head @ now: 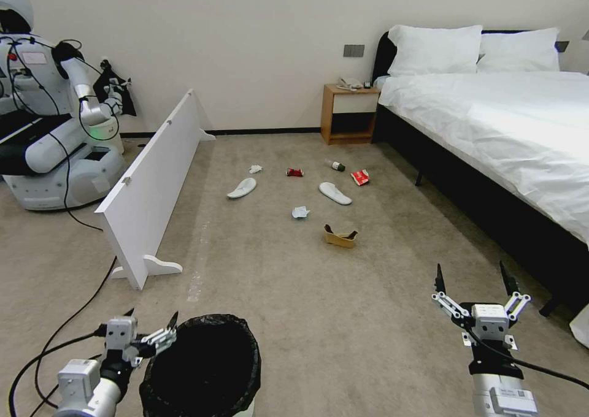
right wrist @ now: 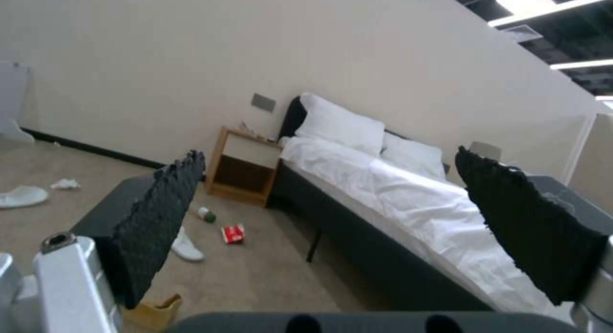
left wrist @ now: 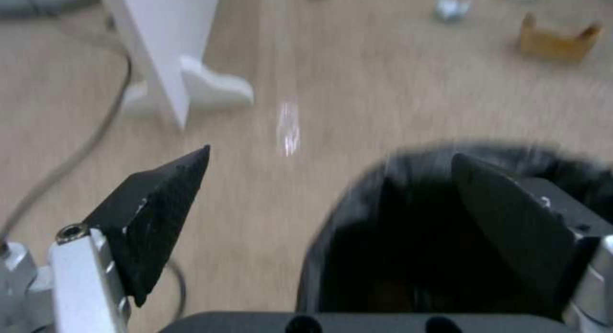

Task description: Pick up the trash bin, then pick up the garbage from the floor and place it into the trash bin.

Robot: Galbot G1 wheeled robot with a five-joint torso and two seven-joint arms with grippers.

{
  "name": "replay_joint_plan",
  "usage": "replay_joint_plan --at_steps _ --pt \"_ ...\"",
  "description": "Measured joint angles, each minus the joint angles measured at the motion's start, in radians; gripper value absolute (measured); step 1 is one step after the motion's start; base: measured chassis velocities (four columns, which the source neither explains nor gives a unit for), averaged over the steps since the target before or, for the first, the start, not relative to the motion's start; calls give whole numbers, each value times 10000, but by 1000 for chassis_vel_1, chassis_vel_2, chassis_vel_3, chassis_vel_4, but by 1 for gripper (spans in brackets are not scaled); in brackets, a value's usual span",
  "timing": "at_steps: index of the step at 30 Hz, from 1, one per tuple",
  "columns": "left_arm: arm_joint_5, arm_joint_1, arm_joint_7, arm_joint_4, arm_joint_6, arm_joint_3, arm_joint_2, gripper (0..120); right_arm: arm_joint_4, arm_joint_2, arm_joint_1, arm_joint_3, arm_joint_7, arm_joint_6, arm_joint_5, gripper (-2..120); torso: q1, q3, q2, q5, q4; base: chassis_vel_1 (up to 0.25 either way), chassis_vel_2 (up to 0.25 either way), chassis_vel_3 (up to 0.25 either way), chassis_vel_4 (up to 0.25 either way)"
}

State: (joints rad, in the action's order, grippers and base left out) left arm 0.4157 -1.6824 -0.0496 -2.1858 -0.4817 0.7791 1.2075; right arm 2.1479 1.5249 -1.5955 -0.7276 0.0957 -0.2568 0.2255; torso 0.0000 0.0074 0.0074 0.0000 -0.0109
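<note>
The trash bin (head: 202, 368), its rim wrapped in a black bag, stands on the carpet just in front of me. My left gripper (head: 152, 314) is open at the bin's left rim. In the left wrist view one finger (left wrist: 505, 218) hangs over the bin's mouth (left wrist: 357, 218) and the other over carpet. My right gripper (head: 471, 268) is open and empty above bare floor. The garbage lies farther out: two white slippers (head: 242, 187) (head: 335, 193), tissues (head: 255, 169) (head: 300, 212), a red can (head: 295, 172), a bottle (head: 335, 165), a red packet (head: 360, 177) and torn cardboard (head: 340, 237).
A long white board (head: 153, 184) stands on feet at the left, with another robot (head: 55, 116) behind it and a black cable (head: 73, 325) trailing across the carpet. A bed (head: 491, 129) runs along the right, with a wooden nightstand (head: 348, 113) by the wall.
</note>
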Motion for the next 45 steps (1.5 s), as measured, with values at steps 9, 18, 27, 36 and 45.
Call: replay_joint_plan --at_steps 9,18,27,36,45 --pt "1041 73 -621 280 -1406 -177 -65 100 -212 25 80 64 7 -21 15 100 0 0 0 1 0 0 0 0 0" --pt "1532 507 -941 788 -1652 -480 -96 100 -296 3 130 54 22 -23 -15 100 0 0 0 0 0 0 0 0 0" --pt "1639 944 -1167 1314 -1802 -655 -196 100 -372 33 177 52 39 -20 -24 100 0 1 0 1 0 0 0 0 0" --pt "1869 1230 -1418 1819 -2061 -782 -196 100 -332 88 156 60 43 8 -23 100 0 1 -1 0 0 0 0 0 0" --pt "2119 1383 -1481 2178 -2162 -997 -258 74 -131 126 41 11 50 35 -23 100 0 -1 2 11 3 0 0 0 0"
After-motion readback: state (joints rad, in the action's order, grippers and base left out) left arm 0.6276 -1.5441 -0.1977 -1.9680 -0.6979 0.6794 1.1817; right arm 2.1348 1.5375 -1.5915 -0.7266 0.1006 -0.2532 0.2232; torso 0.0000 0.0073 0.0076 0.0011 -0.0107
